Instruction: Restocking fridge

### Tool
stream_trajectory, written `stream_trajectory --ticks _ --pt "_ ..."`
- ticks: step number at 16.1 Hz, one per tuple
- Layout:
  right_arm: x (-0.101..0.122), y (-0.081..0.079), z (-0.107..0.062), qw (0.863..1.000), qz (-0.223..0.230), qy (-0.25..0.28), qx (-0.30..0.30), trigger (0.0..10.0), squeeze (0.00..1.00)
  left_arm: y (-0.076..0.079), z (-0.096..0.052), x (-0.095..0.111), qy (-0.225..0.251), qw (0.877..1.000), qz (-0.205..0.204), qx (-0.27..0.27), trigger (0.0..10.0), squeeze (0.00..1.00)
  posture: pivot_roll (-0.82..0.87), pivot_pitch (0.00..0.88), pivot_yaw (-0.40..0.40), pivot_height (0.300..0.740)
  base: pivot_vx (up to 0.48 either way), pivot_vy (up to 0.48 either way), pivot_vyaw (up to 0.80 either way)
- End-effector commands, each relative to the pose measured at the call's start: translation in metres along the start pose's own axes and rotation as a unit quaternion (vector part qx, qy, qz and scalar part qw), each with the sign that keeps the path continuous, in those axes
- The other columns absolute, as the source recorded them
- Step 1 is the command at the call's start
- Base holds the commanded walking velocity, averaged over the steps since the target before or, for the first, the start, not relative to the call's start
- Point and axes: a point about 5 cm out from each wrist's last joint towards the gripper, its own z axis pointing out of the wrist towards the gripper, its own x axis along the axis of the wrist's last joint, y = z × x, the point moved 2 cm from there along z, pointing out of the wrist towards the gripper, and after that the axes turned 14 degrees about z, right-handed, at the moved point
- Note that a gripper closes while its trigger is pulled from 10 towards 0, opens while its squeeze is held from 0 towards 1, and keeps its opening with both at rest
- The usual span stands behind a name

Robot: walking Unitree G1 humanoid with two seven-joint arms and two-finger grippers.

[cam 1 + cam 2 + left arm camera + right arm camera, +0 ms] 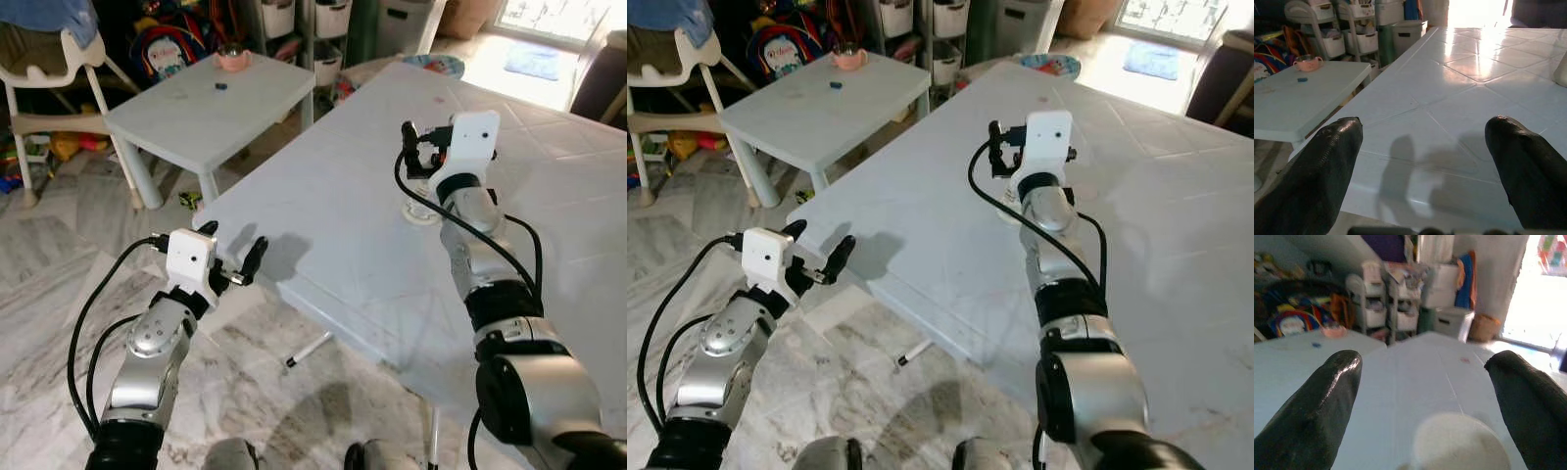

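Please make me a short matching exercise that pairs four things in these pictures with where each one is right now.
Things:
1. pink cup
2. left gripper
3. right gripper
4. patterned plate

Places:
a. beyond the far end of the big white table
b. on the small white table
c. open at the big table's near corner
d. open above a small white object on the big table

Pairs: 1-b, 2-c, 3-d, 4-a
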Motion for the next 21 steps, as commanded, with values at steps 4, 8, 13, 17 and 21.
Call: stream_trajectory --ticks 4,8,13,17,21 --pt "0.004 0.005 0.003 1.0 0.001 0.012 -0.017 10.0 0.0 0.0 -0.001 0.002 -0.002 1.0 0.008 -0.002 10.0 0.0 0.08 0.063 0.014 0.74 0.0 0.0 0.0" --pt "-0.003 0.006 0.001 1.0 0.002 0.005 -0.022 10.0 0.0 0.002 0.0 0.003 -0.002 1.0 0.006 -0.006 10.0 0.0 0.07 0.066 0.013 0.74 0.0 0.0 0.0" --pt "-0.01 0.005 0.0 1.0 0.009 -0.009 -0.02 0.0 0.0 0.004 0.001 0.002 -0.004 1.0 0.004 -0.005 10.0 0.0 0.07 0.063 0.009 0.74 0.0 0.0 0.0" --pt "-0.01 0.005 0.0 1.0 0.009 -0.009 -0.019 0.0 0.0 0.004 0.001 0.002 -0.003 1.0 0.005 -0.005 10.0 0.0 0.07 0.063 0.008 0.74 0.0 0.0 0.0" --pt "-0.011 0.005 0.0 1.0 0.001 -0.009 -0.016 0.0 0.0 0.005 0.002 0.002 -0.002 1.0 0.004 -0.005 10.0 0.0 0.07 0.061 0.007 0.74 0.0 0.0 0.0"
